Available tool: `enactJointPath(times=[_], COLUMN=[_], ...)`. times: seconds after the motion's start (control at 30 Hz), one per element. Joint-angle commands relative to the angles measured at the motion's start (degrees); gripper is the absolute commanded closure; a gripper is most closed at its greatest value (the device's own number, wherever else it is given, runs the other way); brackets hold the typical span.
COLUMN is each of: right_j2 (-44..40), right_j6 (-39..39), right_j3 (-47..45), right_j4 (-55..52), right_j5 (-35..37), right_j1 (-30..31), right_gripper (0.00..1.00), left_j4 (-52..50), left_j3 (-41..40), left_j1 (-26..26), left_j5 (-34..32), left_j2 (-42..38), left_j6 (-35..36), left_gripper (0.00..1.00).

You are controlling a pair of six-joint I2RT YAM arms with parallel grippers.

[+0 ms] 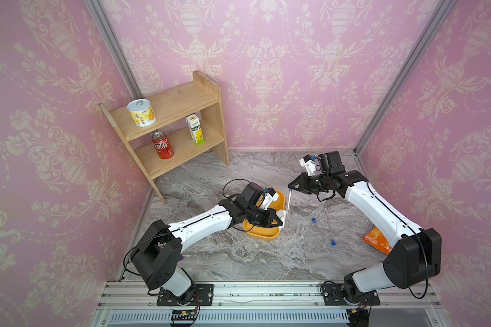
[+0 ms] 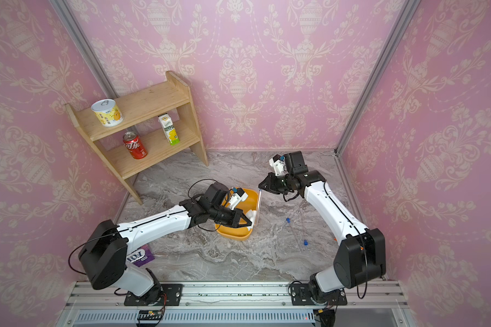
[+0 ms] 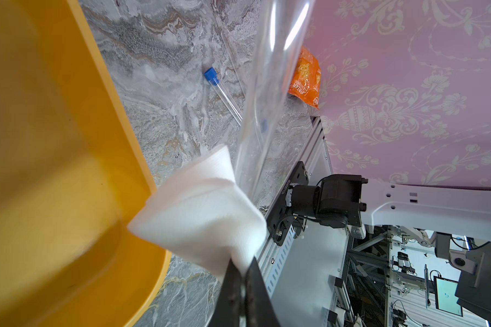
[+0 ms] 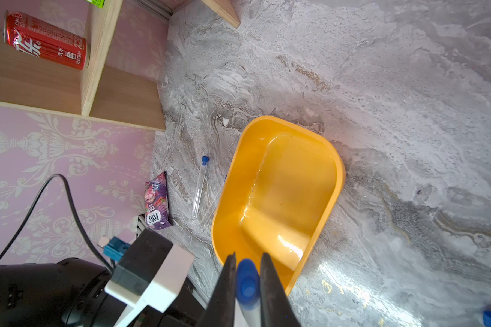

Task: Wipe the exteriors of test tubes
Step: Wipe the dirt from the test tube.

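Right gripper (image 4: 247,256) pinches held test tube (image 1: 287,202) at blue-capped end, above far right corner of yellow basin (image 1: 262,236). Tube slants down along basin's right rim. Left gripper (image 3: 243,266) pressed together on white pad (image 3: 204,209); pad against tube's lower part. Two loose test tubes (image 1: 313,220) lie on counter (image 1: 238,254) right of basin. Two more tubes (image 4: 200,184) on basin's opposite side.

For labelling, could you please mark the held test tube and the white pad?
held test tube (image 3: 267,85), left wrist view, its clear mid-body.
white pad (image 3: 201,203), left wrist view, its folded middle.
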Motion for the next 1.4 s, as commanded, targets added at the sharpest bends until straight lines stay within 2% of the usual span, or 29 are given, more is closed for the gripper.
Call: enactJointPath(times=[0.0, 0.5, 1.37], right_j2=[-0.03, -1.27, -2.69], right_j6=[-0.29, -1.52, -2.05], right_j3=[1.52, 0.87, -0.57], right_j4=[-0.01, -2.28, -3.88], right_j5=[-0.03, -0.99, 0.53], right_j1=[0.35, 0.39, 0.38], right_gripper=[0.92, 0.92, 0.92], left_j4=[0.95, -5.09, -5.2], left_j3=[-0.54, 8.8, 20.18], left_j1=[-0.37, -0.2, 4.16], left_j5=[0.48, -1.02, 3.3], left_j2=[0.2, 6.81, 12.57], left_j6=[-0.67, 5.66, 8.01], left_gripper=[0.95, 0.95, 0.95])
